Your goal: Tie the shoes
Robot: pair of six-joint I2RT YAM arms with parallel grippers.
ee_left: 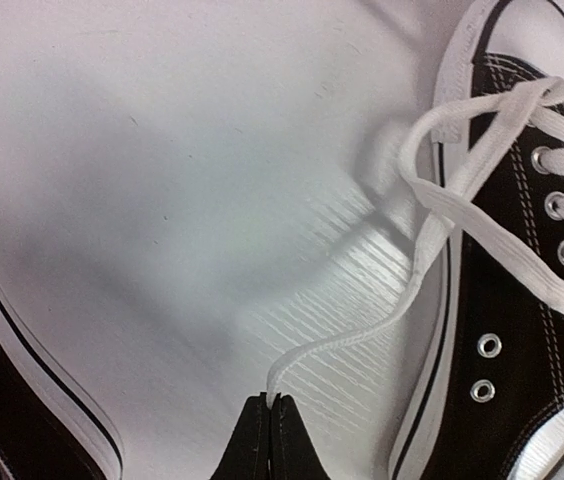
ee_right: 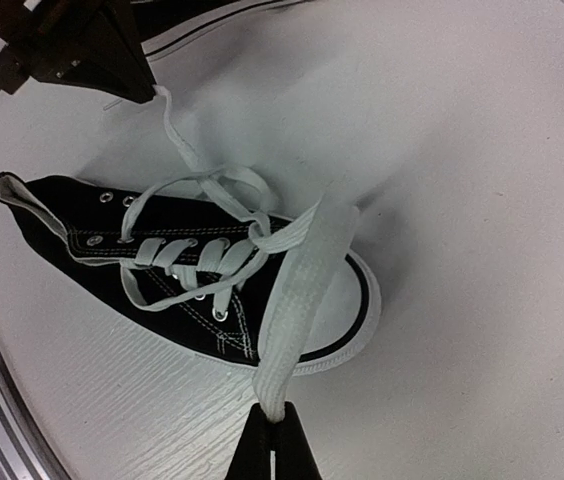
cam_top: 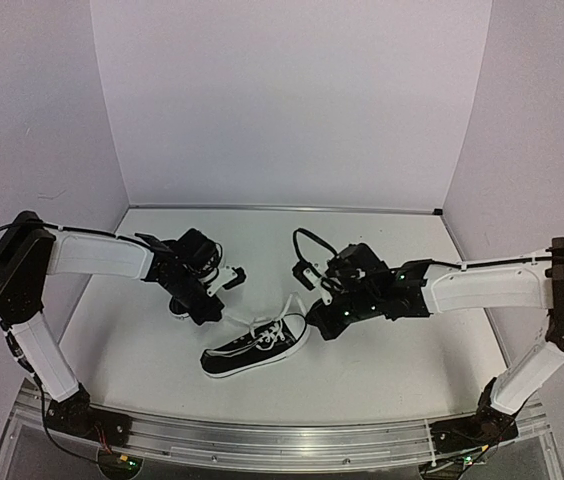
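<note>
Looking down from above, you see one shoe [cam_top: 255, 348] lying near the front middle of the tabletop [cam_top: 382, 395], toe toward the right edge, with the left gripper [cam_top: 210, 308] and right gripper [cam_top: 312, 322] low on either side of it. From the left wrist, the fingers [ee_left: 252, 440] are pressed together on the tip of one lace [ee_left: 362, 330], which runs in a loose curve up to the eyelets [ee_left: 560, 205]. The other shoe [ee_left: 12, 400] sits close by on that gripper's far side. From the right wrist, the jaws pinch the other lace end [ee_right: 297, 290], a flat band rising off the toe. Expect the shoe to be light and to slide or tip if you pull hard. The laces look soft, limp and flat, so grip near their ends and keep tension gentle.
</note>
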